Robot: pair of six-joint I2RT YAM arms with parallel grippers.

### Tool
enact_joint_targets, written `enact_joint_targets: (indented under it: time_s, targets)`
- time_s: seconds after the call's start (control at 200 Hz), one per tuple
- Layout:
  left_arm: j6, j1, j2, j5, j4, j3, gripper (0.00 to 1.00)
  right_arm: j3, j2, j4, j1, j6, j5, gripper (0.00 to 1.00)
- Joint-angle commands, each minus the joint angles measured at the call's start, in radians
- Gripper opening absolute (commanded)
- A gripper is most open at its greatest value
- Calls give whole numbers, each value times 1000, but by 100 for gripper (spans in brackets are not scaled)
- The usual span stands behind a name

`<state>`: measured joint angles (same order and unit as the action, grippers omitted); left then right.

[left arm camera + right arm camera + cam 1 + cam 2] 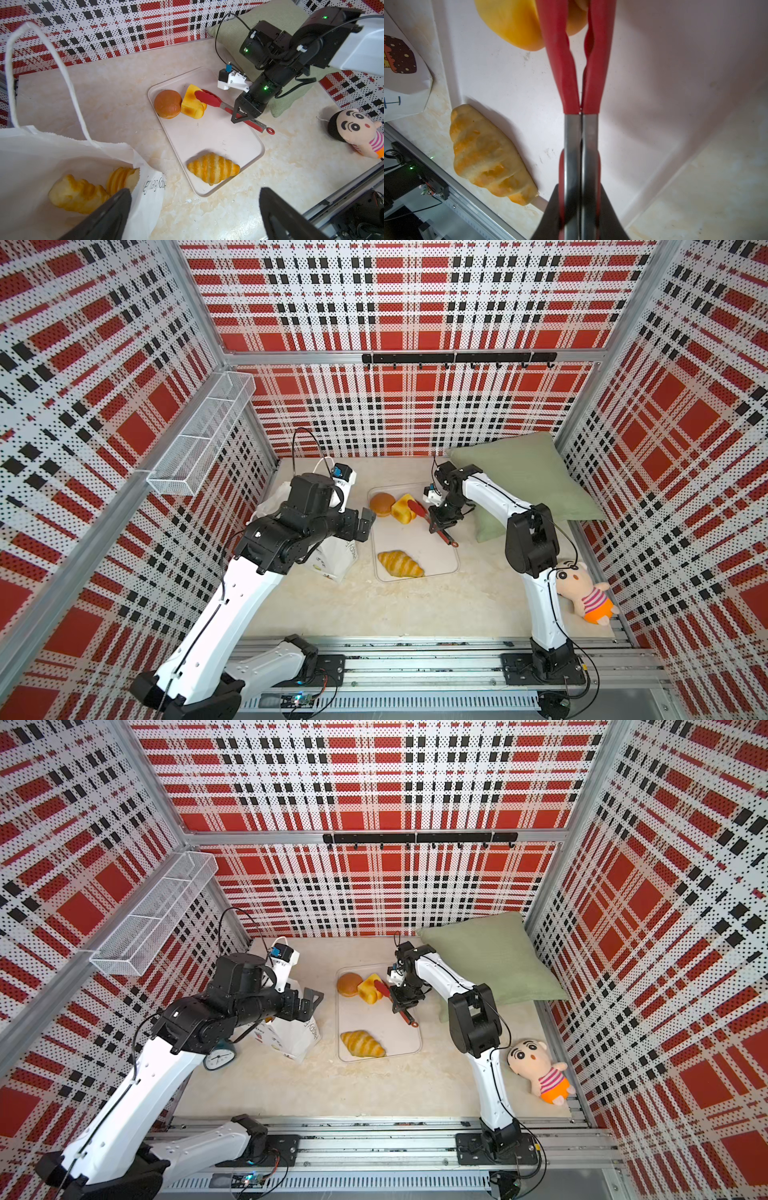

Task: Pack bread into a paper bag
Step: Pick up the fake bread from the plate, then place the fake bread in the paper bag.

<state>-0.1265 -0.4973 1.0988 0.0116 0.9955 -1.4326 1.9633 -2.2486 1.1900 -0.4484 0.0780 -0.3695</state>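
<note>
A white tray [432, 556] carries a round brown bun [381, 503], a square yellow toast [402, 510] and a croissant [400, 564]. My right gripper [580, 207] is shut on the steel handles of red-tipped tongs [571, 83]. The handles are squeezed together and the red tips pinch the toast [512, 27]. The white paper bag [41, 149] stands left of the tray, with ridged bread [76, 194] lying inside. My left gripper [195, 199] hangs open and empty between the bag's mouth and the tray.
A green cushion [528, 477] lies at the back right behind the right arm. A plush doll [586, 593] sits by the right wall. A small clock [218, 1058] stands under the left arm. A wire basket [199, 435] hangs on the left wall.
</note>
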Motion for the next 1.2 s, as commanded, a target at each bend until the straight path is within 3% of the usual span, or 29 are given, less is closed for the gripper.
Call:
enact_joint_targets:
  time_s: [0.0, 0.296, 0.571, 0.661, 0.752, 0.912, 1.192]
  targets:
    - [-7, -7, -28, 22, -16, -19, 99, -10, 23, 13, 4, -3, -27, 0]
    - [-27, -6, -54, 50, -8, -22, 99, -142, 271, -45, 23, 28, -106, 0]
    - [-79, -6, -101, 181, 38, -50, 99, -135, 486, -35, 18, 71, -158, 0]
    - [-94, -7, -116, 171, 62, -70, 99, -115, 542, -53, 7, 98, -188, 0]
    - [-78, -6, -144, 113, 71, -83, 99, -51, 560, -30, -30, 106, -186, 0]
    - [-79, -6, -194, 133, 114, -136, 99, 95, 545, 35, -128, 100, -125, 0]
    - [-234, -5, -263, 306, 203, -134, 99, 176, 518, 4, -266, 126, -144, 0]
